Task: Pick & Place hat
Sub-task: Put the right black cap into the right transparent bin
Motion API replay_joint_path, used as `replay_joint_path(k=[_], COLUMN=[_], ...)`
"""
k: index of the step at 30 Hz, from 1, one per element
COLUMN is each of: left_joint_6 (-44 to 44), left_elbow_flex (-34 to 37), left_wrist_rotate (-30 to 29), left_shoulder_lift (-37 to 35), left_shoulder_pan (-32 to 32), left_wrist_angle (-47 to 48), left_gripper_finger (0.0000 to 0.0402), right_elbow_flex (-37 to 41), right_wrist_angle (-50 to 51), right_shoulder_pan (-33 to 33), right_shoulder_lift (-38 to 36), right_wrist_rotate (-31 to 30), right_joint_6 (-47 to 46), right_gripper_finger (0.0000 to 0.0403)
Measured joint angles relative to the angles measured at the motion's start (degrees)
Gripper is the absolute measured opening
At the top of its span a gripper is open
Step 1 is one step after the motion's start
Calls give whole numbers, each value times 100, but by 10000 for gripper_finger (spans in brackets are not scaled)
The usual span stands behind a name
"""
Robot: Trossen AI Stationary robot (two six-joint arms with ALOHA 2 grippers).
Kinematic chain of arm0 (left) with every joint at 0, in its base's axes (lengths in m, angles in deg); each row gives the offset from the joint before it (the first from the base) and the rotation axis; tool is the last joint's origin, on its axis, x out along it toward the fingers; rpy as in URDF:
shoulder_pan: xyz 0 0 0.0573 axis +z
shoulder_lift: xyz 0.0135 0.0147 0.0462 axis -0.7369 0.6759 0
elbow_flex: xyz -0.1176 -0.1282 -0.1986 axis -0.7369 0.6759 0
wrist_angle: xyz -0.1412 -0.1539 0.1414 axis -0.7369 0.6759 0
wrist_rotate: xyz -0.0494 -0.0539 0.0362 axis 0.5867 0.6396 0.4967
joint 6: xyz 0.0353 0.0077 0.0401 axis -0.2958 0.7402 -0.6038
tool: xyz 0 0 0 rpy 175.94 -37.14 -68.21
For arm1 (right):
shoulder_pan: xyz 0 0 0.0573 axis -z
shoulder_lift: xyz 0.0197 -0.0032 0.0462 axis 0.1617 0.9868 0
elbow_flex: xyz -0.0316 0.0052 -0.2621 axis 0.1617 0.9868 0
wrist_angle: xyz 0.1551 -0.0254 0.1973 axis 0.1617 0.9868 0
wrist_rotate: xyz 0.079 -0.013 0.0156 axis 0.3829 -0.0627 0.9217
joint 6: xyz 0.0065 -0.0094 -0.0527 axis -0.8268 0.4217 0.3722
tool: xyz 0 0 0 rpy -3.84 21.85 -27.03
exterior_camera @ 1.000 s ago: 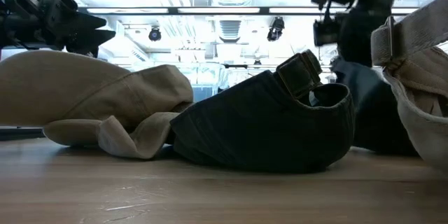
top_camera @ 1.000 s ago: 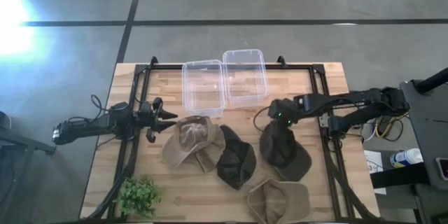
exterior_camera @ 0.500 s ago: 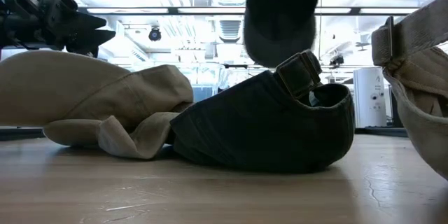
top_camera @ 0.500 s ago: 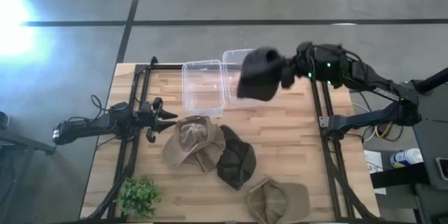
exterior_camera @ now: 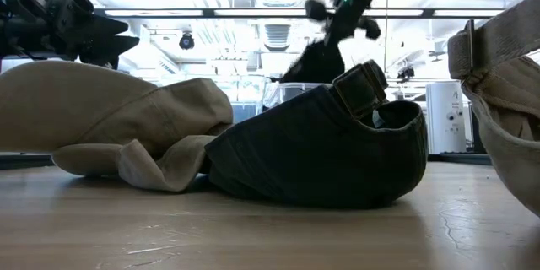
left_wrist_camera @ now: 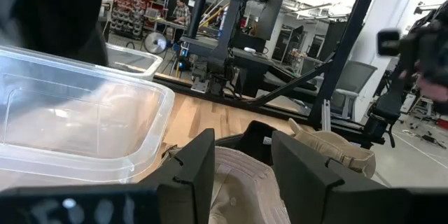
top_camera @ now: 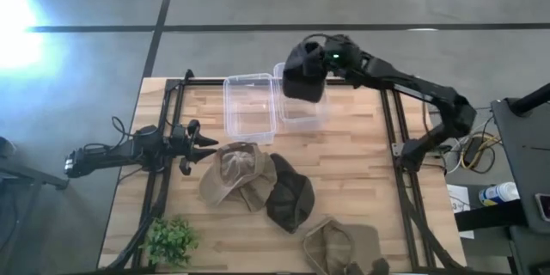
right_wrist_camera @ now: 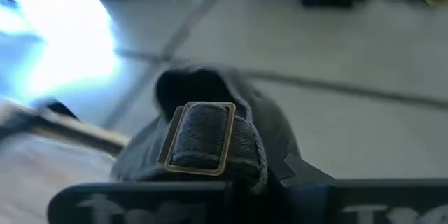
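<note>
A dark hat [top_camera: 304,79] hangs from my right gripper [top_camera: 326,57] above the right-hand one of two clear bins [top_camera: 301,107] at the table's far edge. In the low view the dark hat [exterior_camera: 314,63] dangles under the right gripper [exterior_camera: 348,0], which is shut on it. A tan hat [top_camera: 236,172], a dark olive hat [top_camera: 290,199] and another tan hat [top_camera: 339,245] rest on the table. My left gripper [top_camera: 202,142] waits open at the left, just beside the first tan hat [left_wrist_camera: 245,175]. My right gripper holds the dark hat by its back strap, at the brass buckle [right_wrist_camera: 201,136]. The strap lies across the gripper and hides the fingertips. The hat [exterior_camera: 314,63] is lifted clear and hangs slack below the gripper, over the bin; whether it touches the bin cannot be told.
The left clear bin [top_camera: 249,107] stands against the right one. A small green plant [top_camera: 170,241] sits at the near left corner. Black frame rails [top_camera: 397,137] run along both sides of the wooden table. Bare wood lies right of the hats.
My right gripper has lifted the dark hat off the table's right side, swung it up and toward the far edge and left, then come down over the right bin. The hat went from lying flat to hanging. The other hats and the left arm stayed still.
</note>
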Motion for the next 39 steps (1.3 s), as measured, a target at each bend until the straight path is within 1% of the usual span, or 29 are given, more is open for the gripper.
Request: replay_joint_path(k=[4, 7, 10, 14, 17, 19, 22, 24, 28, 30, 32, 36, 39], left_joint_6=[0, 0, 0, 0, 0, 0, 0, 0, 0, 0, 0, 0, 0], left_elbow_flex=[0, 0, 0, 0, 0, 0, 0, 0, 0, 0, 0, 0, 0], left_wrist_rotate=[0, 0, 0, 0, 0, 0, 0, 0, 0, -2, 0, 0, 0], left_shoulder_lift=[2, 0, 2, 2, 2, 0, 0, 2, 2, 1, 2, 2, 2], left_shoulder_pan=[0, 2, 2, 2, 1, 1, 0, 2, 0, 0, 0, 0, 0], left_wrist_angle=[0, 0, 1, 0, 0, 0, 0, 0, 1, 0, 0, 0, 0], left_gripper_finger=[135, 135, 135, 135, 135, 135, 135, 135, 135, 135, 135, 135, 135], right_elbow_flex=[-131, -202, -300, -425, -552, -664, -811, -813, -801, -795, -795, -789, -789], right_wrist_angle=[953, 1379, 1426, 1359, 1419, 1451, 1434, 1434, 1563, 1570, 1564, 1597, 1827], right_shoulder_pan=[70, 0, -147, -290, -321, -319, -285, -309, -337, -341, -356, -414, -431], right_shoulder_lift=[599, 940, 1112, 1142, 1006, 836, 556, 414, 391, 450, 553, 695, 686], right_wrist_rotate=[242, 302, 303, 288, 271, 327, 729, 798, 930, 1214, 1463, 1750, 1596], right_joint_6=[-555, -922, -949, -726, -709, -1111, -2311, -2912, -3557, -3771, -3660, -2752, -2133], right_gripper_finger=[13, 13, 13, 15, 32, 48, 71, 85, 107, 115, 123, 134, 138])
